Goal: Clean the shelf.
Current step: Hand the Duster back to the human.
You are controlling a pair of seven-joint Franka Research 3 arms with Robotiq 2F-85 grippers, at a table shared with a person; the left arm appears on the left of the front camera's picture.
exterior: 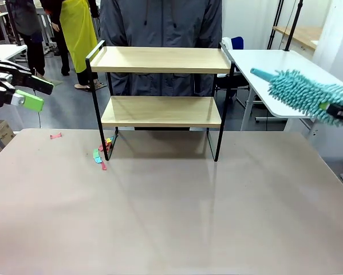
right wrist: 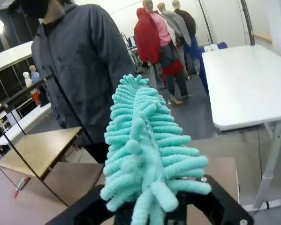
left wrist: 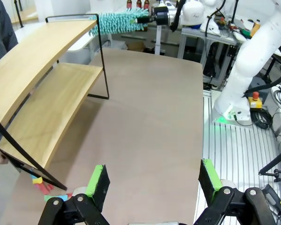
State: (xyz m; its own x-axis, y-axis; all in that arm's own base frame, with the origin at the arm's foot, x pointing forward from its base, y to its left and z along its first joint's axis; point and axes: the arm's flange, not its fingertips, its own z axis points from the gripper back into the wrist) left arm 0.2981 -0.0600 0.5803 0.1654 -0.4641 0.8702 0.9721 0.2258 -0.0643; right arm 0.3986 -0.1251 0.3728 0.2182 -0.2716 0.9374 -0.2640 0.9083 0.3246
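Shelf point(exterior: 161, 86), two-tier, on bench point(exterior: 171, 212); teal duster point(exterior: 303, 94).
Right gripper point(exterior: 340, 113) jaws clenched on duster, right of shelf; left gripper point(exterior: 31, 94) jaws released, left of shelf.

Shelf point(exterior: 160, 86): two wooden tiers, black frame, standing at the table's point(exterior: 171, 212) far edge. Person point(exterior: 160, 23) behind it. Scraps point(exterior: 101, 153): coloured, beside the shelf's left foot. Left gripper point(exterior: 36, 93): fingers apart, hanging left. Duster point(exterior: 303, 94): teal, fluffy, at right.
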